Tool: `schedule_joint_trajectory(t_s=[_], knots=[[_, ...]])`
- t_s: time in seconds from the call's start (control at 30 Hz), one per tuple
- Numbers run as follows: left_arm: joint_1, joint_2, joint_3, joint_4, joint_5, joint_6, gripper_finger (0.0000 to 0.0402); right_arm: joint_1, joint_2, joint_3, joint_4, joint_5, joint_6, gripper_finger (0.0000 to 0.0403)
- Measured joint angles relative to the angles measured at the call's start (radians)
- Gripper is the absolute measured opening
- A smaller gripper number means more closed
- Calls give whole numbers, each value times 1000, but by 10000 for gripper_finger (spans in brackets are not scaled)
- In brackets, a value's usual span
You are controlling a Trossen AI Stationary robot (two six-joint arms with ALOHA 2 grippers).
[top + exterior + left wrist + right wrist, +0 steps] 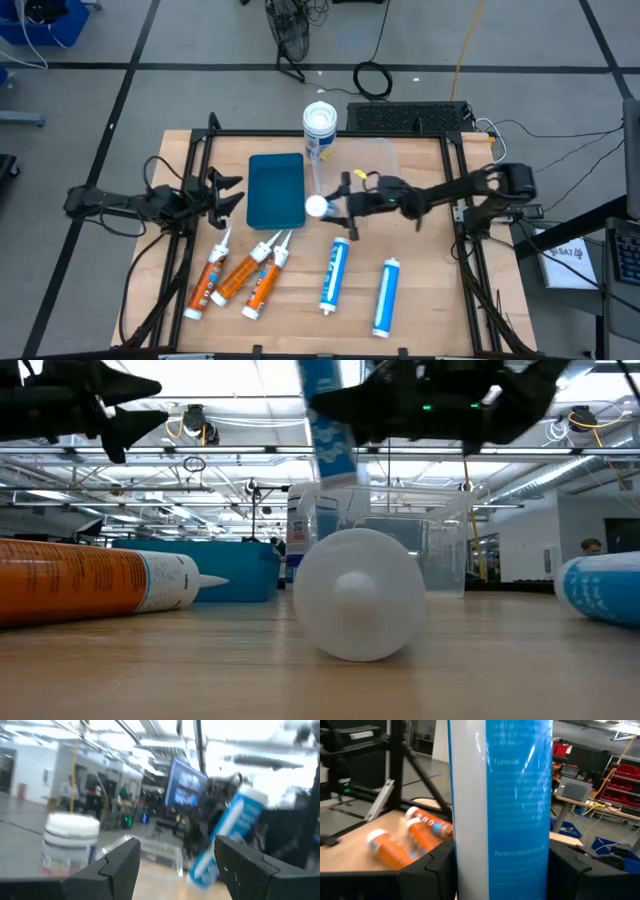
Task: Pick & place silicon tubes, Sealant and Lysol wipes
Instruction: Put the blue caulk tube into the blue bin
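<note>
My right gripper (338, 208) is shut on a blue-and-white tube (502, 805) above the middle of the table, beside the teal tray (275, 188). The tube also shows in the left wrist view (227, 837) and the low view (328, 420). The Lysol wipes canister (320, 124) stands upright at the far edge, its white lid up. Three orange tubes (240, 272) and two blue tubes (335, 275) lie on the table near the front. My left gripper (230, 195) is open and empty, left of the tray. My right gripper pinches the tube's round body (470, 845) between its two fingers (427, 870). The fingers come level from the table's right side and lie across the tube. The tube is roughly upright, a little tilted, and lifted clear of the table.
A clear plastic tub (365, 165) stands behind the held tube, right of the canister. One lying blue tube's white end (355, 595) faces the low camera. A black frame (200, 150) runs along the table's left and right sides.
</note>
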Motion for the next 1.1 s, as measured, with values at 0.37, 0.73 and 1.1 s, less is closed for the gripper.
schedule_joint_trajectory(t_s=[0.37, 0.73, 1.1], knots=[[-14, 385, 148, 96, 112, 188, 253, -23, 251, 322, -93, 2, 18, 202], [-53, 718, 408, 49, 138, 384, 253, -22, 297, 399, -100, -25, 24, 202], [-49, 802, 475, 42, 91, 409, 253, -17, 297, 400, -114, -43, 33, 202]])
